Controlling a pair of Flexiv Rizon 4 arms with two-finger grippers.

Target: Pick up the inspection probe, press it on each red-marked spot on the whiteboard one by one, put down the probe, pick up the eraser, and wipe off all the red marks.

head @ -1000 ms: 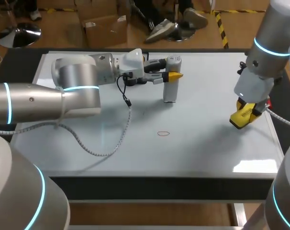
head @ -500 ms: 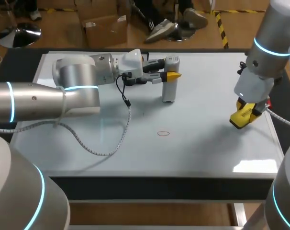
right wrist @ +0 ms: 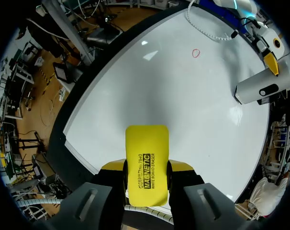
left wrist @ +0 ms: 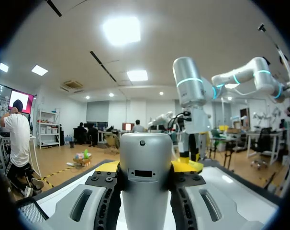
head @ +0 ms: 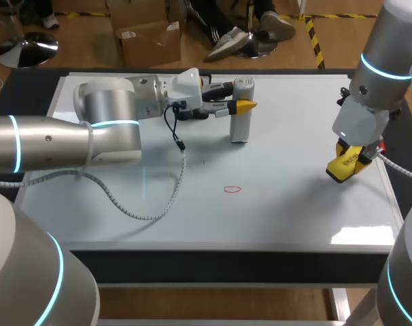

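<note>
The left gripper (head: 243, 104) is closed on the inspection probe (head: 240, 129), which is held upright toward 12 o'clock on the whiteboard (head: 294, 210), its base at the board's surface. A small red mark (head: 232, 189) is seen at 6 o'clock from the probe, well apart from it. Over the board's 3 o'clock edge, the yellow eraser (right wrist: 146, 143) is gripped by the right gripper (right wrist: 146, 168)

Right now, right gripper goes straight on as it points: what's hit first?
The whiteboard, bare surface; the yellow eraser held in the right gripper would touch first. The red mark lies off that line, I think.
</note>
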